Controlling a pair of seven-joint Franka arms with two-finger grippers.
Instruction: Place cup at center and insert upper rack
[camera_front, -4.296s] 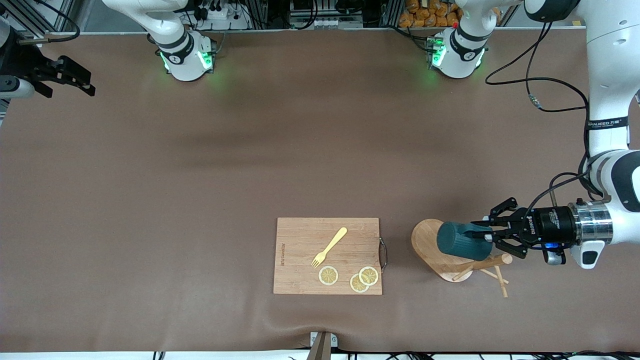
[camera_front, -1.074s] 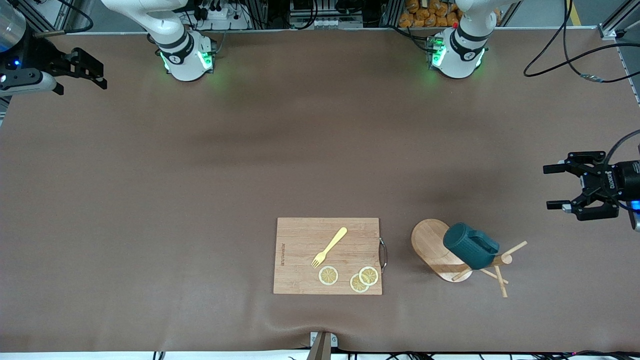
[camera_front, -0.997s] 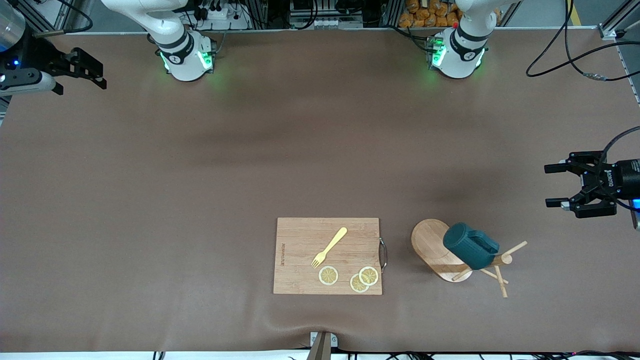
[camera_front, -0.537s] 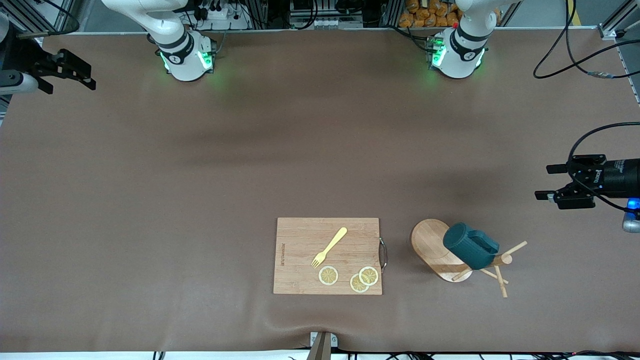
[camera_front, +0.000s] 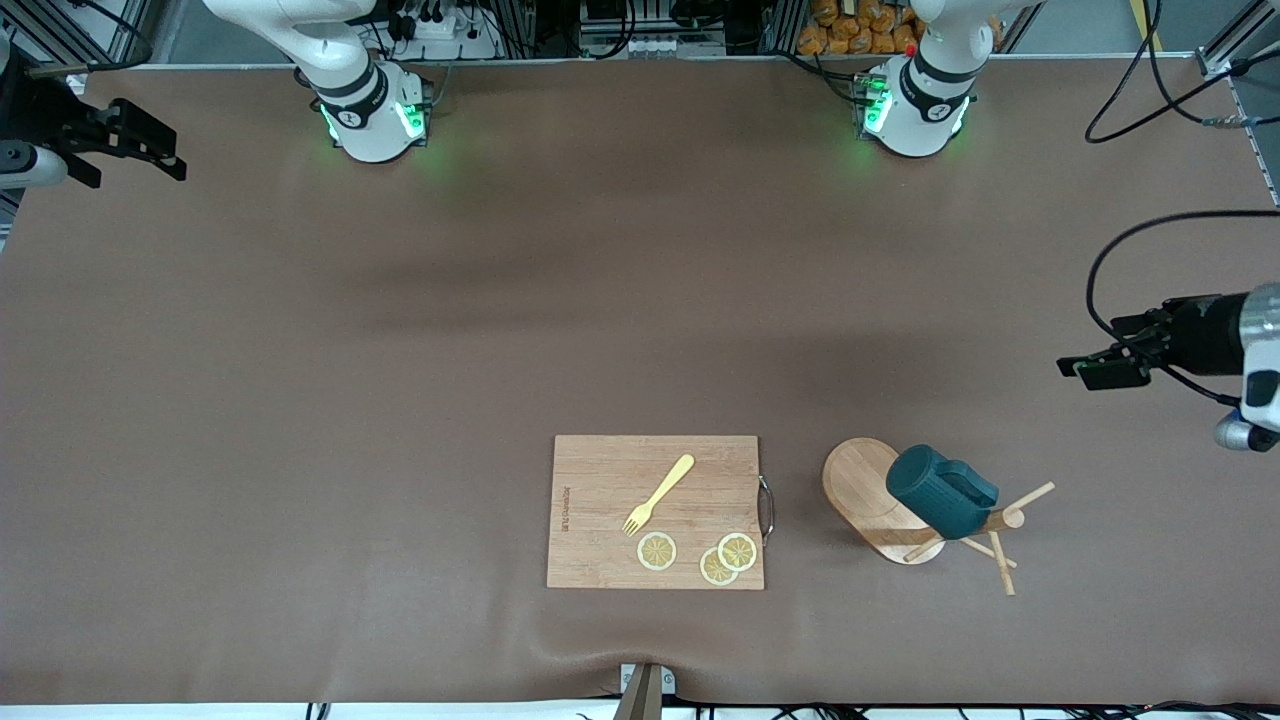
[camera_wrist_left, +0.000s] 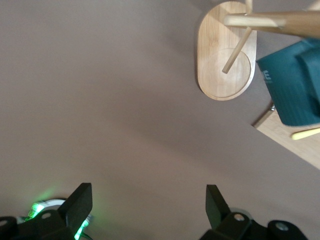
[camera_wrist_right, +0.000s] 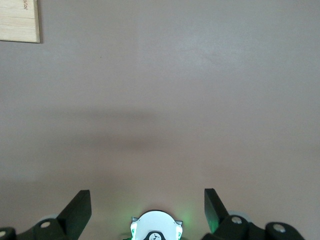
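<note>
The dark teal cup (camera_front: 940, 492) hangs tilted on the light wooden mug tree, over its oval base (camera_front: 858, 480) and beside the post top (camera_front: 1012, 518) and pegs. The tree stands beside the cutting board, toward the left arm's end of the table. My left gripper (camera_front: 1088, 368) is open and empty in the air, clear of the cup, over bare table near the left arm's end. Its wrist view shows the tree base (camera_wrist_left: 220, 75), the cup (camera_wrist_left: 292, 85) and my left gripper (camera_wrist_left: 147, 205). My right gripper (camera_front: 160, 150) is open and empty, and waits at the right arm's end.
A rectangular wooden cutting board (camera_front: 600, 480) with a yellow fork (camera_front: 660, 492) and three lemon slices (camera_front: 657, 551) lies near the front edge. Its corner shows in the right wrist view (camera_wrist_right: 17, 20), with the right arm's base (camera_wrist_right: 155, 227). Cables hang near the left arm.
My left gripper, earlier shut on the cup at the tree, has let it go, drawn back toward the left arm's end and turned. The cup stays on the tree. The right gripper barely moved.
</note>
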